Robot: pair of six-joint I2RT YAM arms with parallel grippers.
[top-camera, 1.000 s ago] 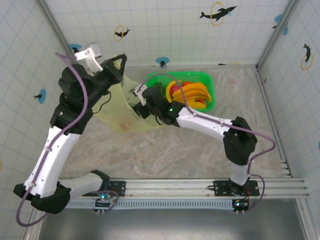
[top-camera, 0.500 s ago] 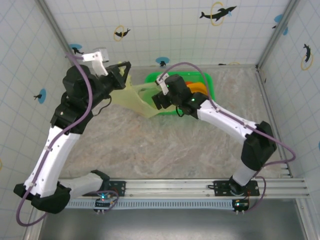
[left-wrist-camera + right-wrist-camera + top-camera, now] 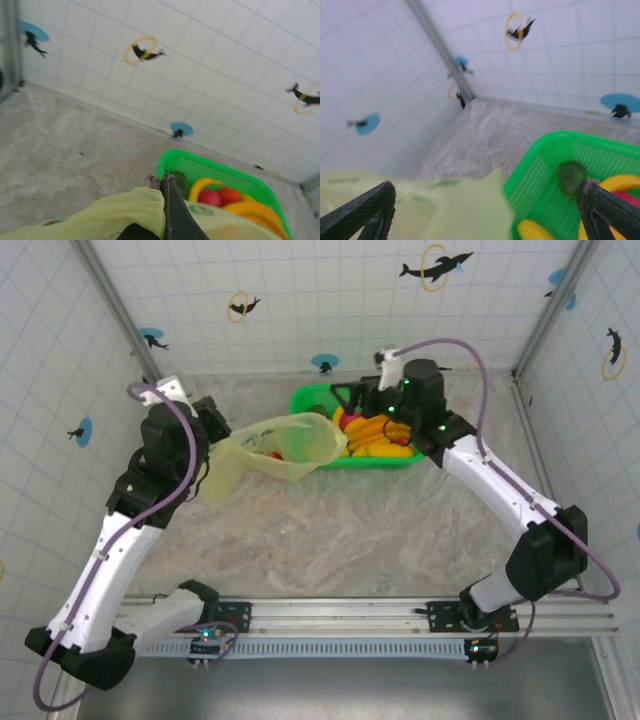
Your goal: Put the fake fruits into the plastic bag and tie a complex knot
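Spread wide and empty, the right end effector (image 3: 348,398) hangs over the green basket (image 3: 385,462), whose fake fruits (image 3: 378,430) lie just lower right of it, bananas lengthwise left-right, while the left end effector (image 3: 218,435), clenched on the plastic bag (image 3: 290,440), holds it overlapping the basket's left end.

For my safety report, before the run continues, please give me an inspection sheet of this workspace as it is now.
Surface: marbled table, no spill seen.
Job's things: fake fruits lie in the green basket; plastic bag held open at its left-arm end.
Clutter: nothing seen.
Grippers: left gripper, jaws shut on the plastic bag; right gripper, jaws open, empty, near the basket.
Cables: purple cables loop along both arms.
Surroundings: tiled walls with dolphin prints.
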